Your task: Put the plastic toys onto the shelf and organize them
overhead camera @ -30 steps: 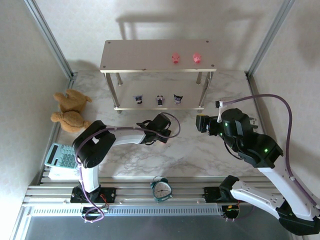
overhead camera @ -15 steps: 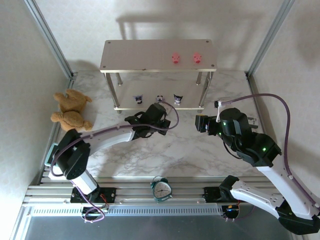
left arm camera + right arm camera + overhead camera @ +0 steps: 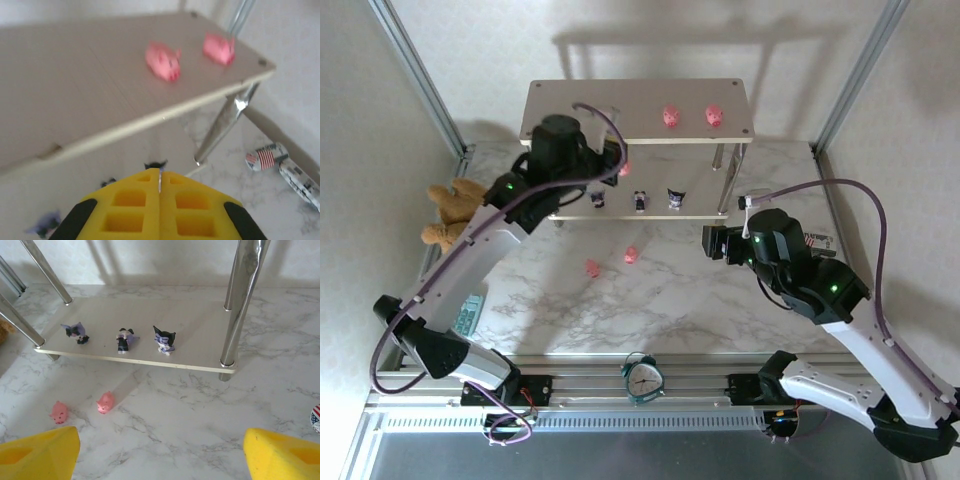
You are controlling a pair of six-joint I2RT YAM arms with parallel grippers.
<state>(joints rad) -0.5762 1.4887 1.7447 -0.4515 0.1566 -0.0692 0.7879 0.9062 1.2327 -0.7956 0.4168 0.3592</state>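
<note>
The shelf [image 3: 580, 110] stands at the back of the table. Two pink pig toys [image 3: 670, 116] [image 3: 713, 116] sit on its top board [image 3: 75, 75], seen closer as pigs [image 3: 163, 59] [image 3: 218, 48]. Three purple-and-white toys [image 3: 76, 332] [image 3: 124, 340] [image 3: 164, 339] stand on the lower board [image 3: 190, 325]. Two more pigs [image 3: 59, 412] [image 3: 105, 402] lie on the marble in front. My left gripper [image 3: 160, 172] is shut, raised at the top board's front edge; a pink pig [image 3: 623, 168] shows at its tip. My right gripper [image 3: 160, 450] hangs open above the table.
A brown teddy bear [image 3: 455, 215] lies left of the shelf, with a calculator [image 3: 470, 310] nearer the front. A teal alarm clock [image 3: 641, 377] sits between the arm bases. Flag-patterned small cylinders [image 3: 265, 157] lie right of the shelf. Metal frame posts rise at both sides.
My left arm rose from the table in front of the shelf to the top board's front edge, uncovering two pigs on the marble. The right arm barely shifted.
</note>
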